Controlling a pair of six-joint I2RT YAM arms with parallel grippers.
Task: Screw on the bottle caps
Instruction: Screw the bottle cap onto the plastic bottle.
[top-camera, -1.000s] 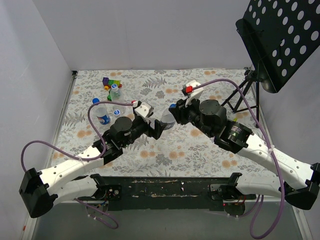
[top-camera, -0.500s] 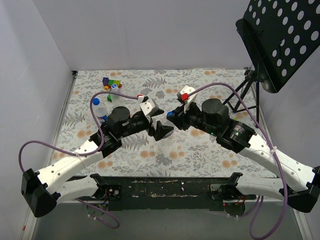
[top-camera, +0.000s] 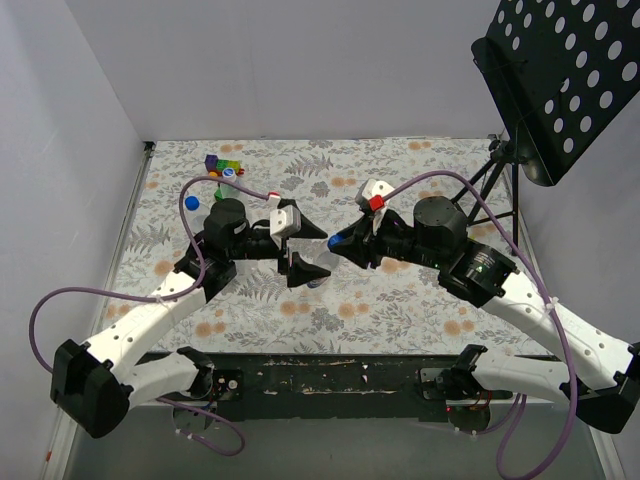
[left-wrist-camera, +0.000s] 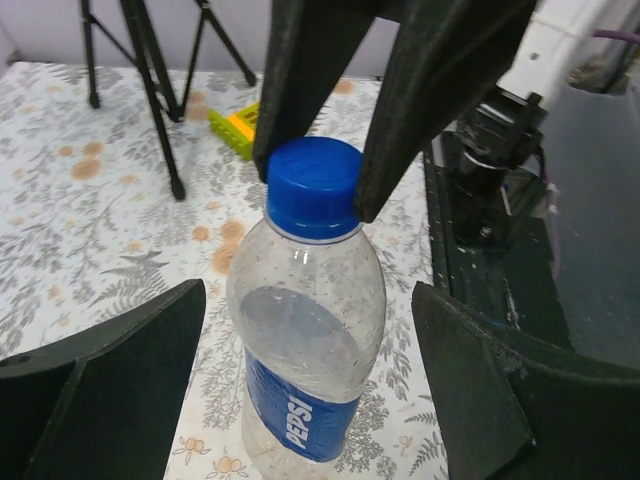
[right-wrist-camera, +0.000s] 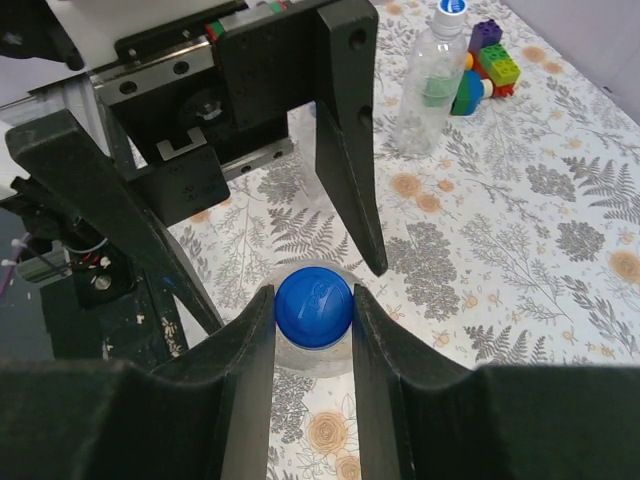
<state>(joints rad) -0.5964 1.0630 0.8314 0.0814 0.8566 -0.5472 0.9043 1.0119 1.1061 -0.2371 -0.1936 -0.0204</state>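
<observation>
Top external view shows the bottle's blue cap and part of its clear body: both grippers meet over it mid-table, and the left wrist camera shows more of it. Left wrist view cuts off its foot, so whether it rests on the table cannot be told. The blue cap sits on the neck of the upright Pepsi bottle. The right gripper pinches the cap from the side, with both fingers touching its side. The left gripper is spread wide, one finger on each side of the bottle's body and both clear of it. Well beyond, a far bottle stands just beside the blocks. Compared with half a second ago, both grippers have shifted a little back toward the robot. The left arm now hides the body of a third bottle near the left edge, leaving only its blue top in sight.
</observation>
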